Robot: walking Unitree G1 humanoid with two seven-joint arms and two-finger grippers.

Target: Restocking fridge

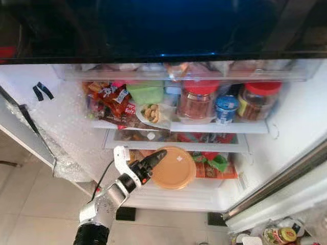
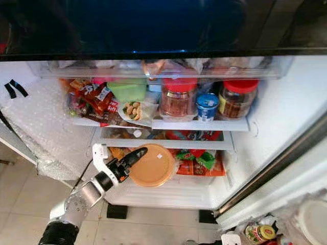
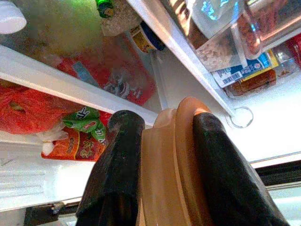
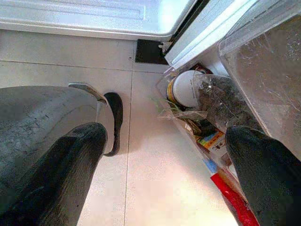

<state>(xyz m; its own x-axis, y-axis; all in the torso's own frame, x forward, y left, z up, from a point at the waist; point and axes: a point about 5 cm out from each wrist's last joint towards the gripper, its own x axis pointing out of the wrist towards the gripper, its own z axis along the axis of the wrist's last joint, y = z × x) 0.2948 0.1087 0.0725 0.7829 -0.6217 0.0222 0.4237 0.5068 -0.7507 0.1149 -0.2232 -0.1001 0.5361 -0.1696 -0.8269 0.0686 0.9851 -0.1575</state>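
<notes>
Fingers [image 3: 117, 165] of our left gripper [image 1: 152, 163] clamp the round flat orange plastic container [image 1: 173, 168] at lower centre, right gripper [image 4: 164, 179] spread idle; next, we'd slide it onto the fridge's lower shelf [image 1: 173, 196].

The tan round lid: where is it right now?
The tan lid is clamped in the left gripper, low in the open fridge, just left of the green and red packets.
</notes>
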